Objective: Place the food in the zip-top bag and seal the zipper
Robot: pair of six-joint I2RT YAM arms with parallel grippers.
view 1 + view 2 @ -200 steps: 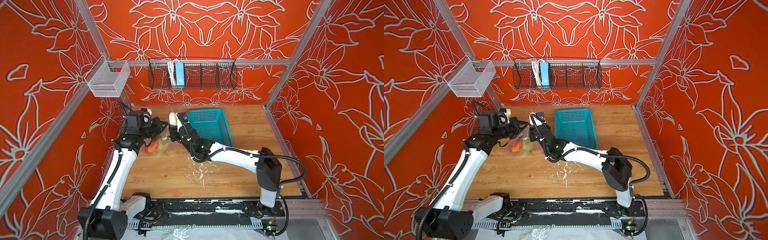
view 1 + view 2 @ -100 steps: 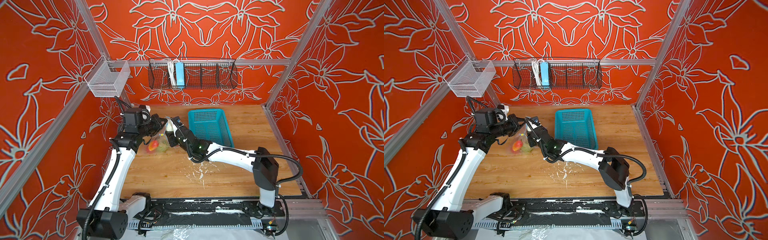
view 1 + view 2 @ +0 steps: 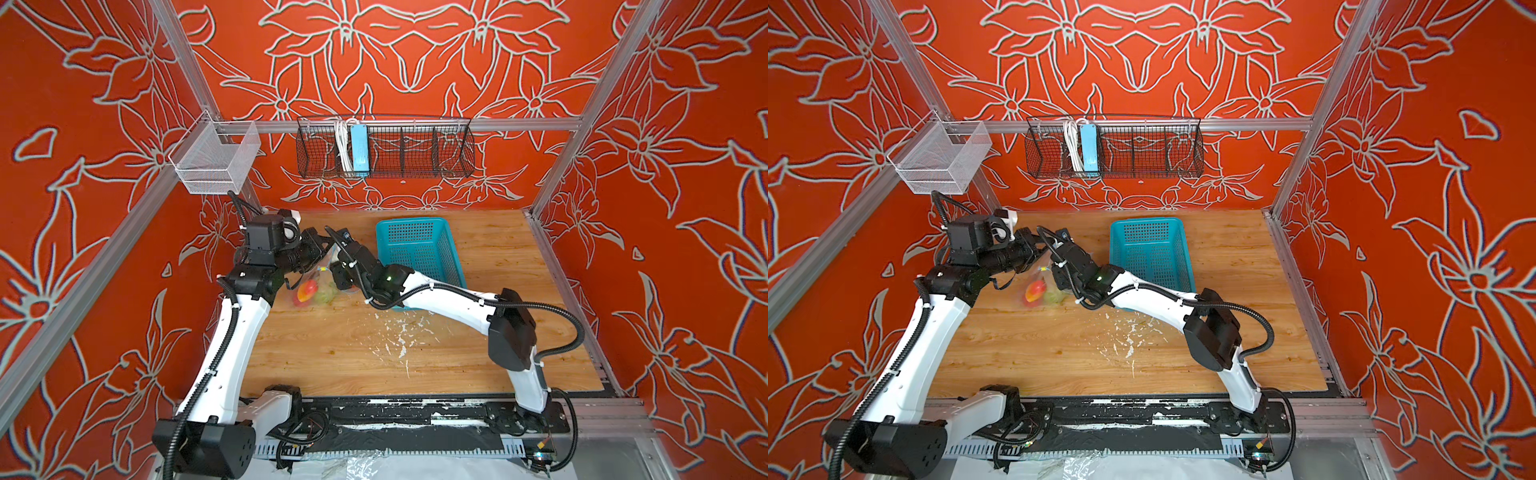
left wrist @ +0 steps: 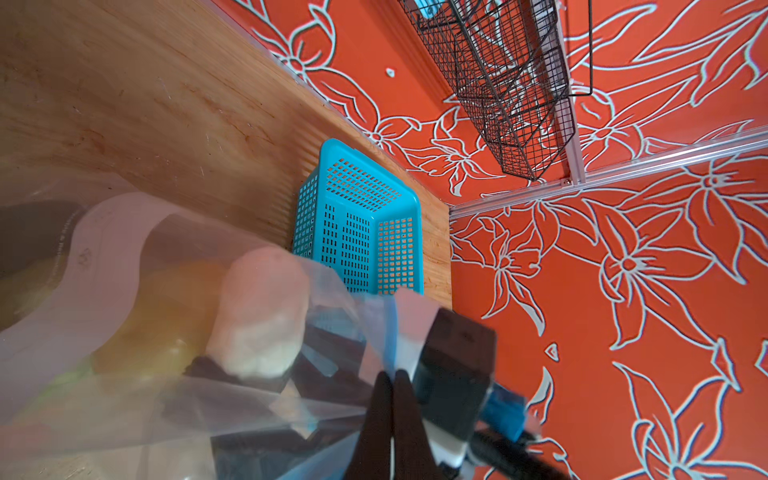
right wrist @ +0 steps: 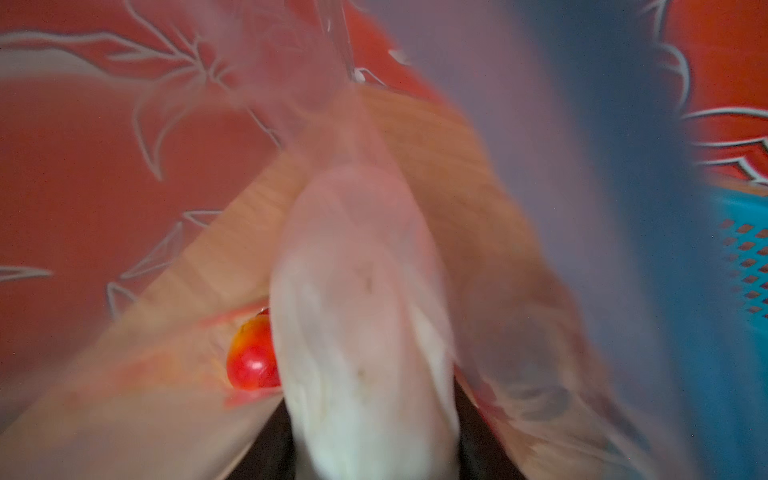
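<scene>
The clear zip-top bag hangs at the left rear of the table. My left gripper is shut on its rim by the light-blue zipper and holds it up. Inside lie an orange-red mango and a green cabbage. My right gripper is shut on the white cucumber, which reaches into the bag's mouth. In both top views the cucumber is mostly hidden.
A teal perforated basket stands right behind the right arm. A black wire rack with a power strip hangs on the back wall. A white mesh bin hangs at the left post. White flecks mark the table's middle.
My right gripper has carried the cucumber leftward and down into the bag's mouth. The left gripper has drawn the bag's rim slightly back and left.
</scene>
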